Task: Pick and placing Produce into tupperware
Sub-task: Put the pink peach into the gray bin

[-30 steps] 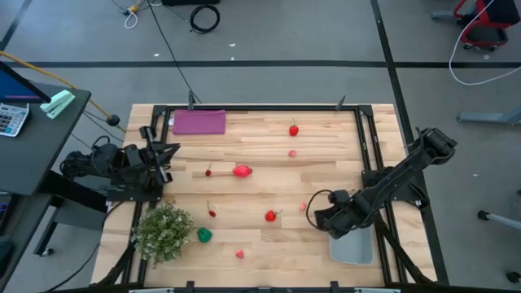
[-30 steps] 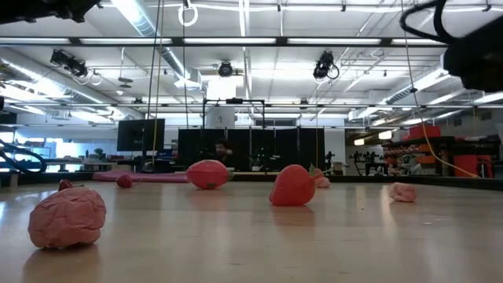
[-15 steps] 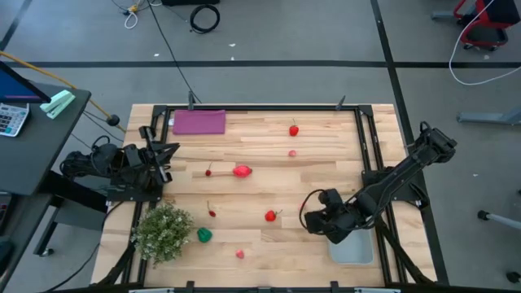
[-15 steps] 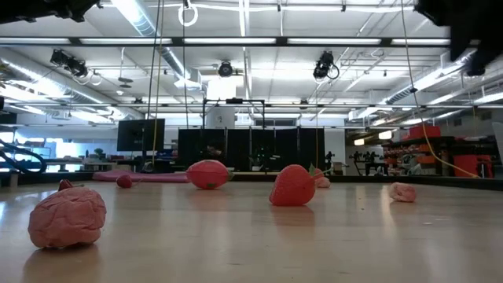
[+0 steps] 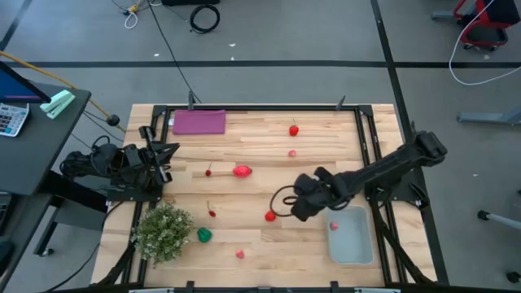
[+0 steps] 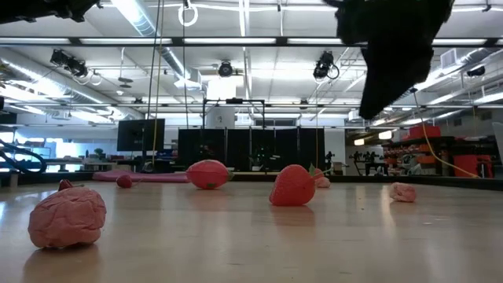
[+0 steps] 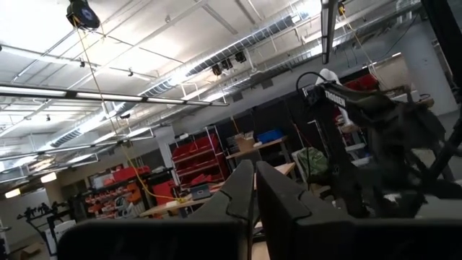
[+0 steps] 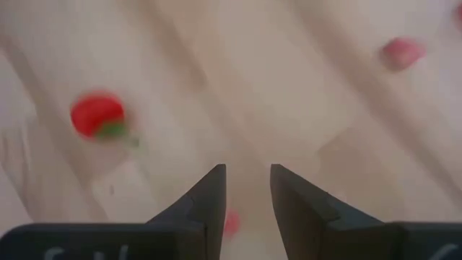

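Hovering my right gripper (image 5: 295, 205), fingers slightly parted and empty, just beside the strawberry (image 5: 270, 216); left arm far.

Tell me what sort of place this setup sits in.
Most likely a robotics lab or workshop in an industrial hall. The low view shows a high ceiling with strip lights; the left wrist view shows shelving with red bins; cables lie on the grey floor around the wooden table.
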Action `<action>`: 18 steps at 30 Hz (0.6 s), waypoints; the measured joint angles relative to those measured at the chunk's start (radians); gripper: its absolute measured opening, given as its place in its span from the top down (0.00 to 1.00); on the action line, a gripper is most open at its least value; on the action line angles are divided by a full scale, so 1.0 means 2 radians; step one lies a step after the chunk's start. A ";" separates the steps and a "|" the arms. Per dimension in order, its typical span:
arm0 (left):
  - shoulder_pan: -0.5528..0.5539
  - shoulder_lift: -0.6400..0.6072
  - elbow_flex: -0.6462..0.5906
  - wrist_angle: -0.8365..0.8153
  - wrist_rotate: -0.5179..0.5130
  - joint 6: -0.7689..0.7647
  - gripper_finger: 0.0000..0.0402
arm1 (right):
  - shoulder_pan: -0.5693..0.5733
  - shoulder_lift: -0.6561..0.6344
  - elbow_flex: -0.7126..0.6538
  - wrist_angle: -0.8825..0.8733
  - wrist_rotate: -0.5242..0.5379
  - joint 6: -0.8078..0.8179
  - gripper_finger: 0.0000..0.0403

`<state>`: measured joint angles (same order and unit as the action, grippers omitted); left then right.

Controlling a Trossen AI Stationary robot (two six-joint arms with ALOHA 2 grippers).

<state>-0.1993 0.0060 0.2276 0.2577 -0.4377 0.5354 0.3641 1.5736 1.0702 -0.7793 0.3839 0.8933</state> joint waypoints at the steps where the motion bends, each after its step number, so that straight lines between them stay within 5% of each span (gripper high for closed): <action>1: 0.000 0.000 0.000 0.000 0.000 0.000 0.95 | -0.004 0.009 0.000 0.000 -0.021 -0.008 0.71; 5: 0.000 0.000 0.000 0.000 0.000 0.000 0.94 | -0.012 0.038 0.000 0.000 -0.080 -0.016 0.71; 18: 0.000 0.000 0.000 0.000 0.000 0.000 0.96 | -0.016 0.094 0.000 -0.001 -0.121 0.024 0.64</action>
<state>-0.1993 0.0059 0.2276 0.2577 -0.4377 0.5354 0.3328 1.7625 1.0695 -0.7807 0.1409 0.9417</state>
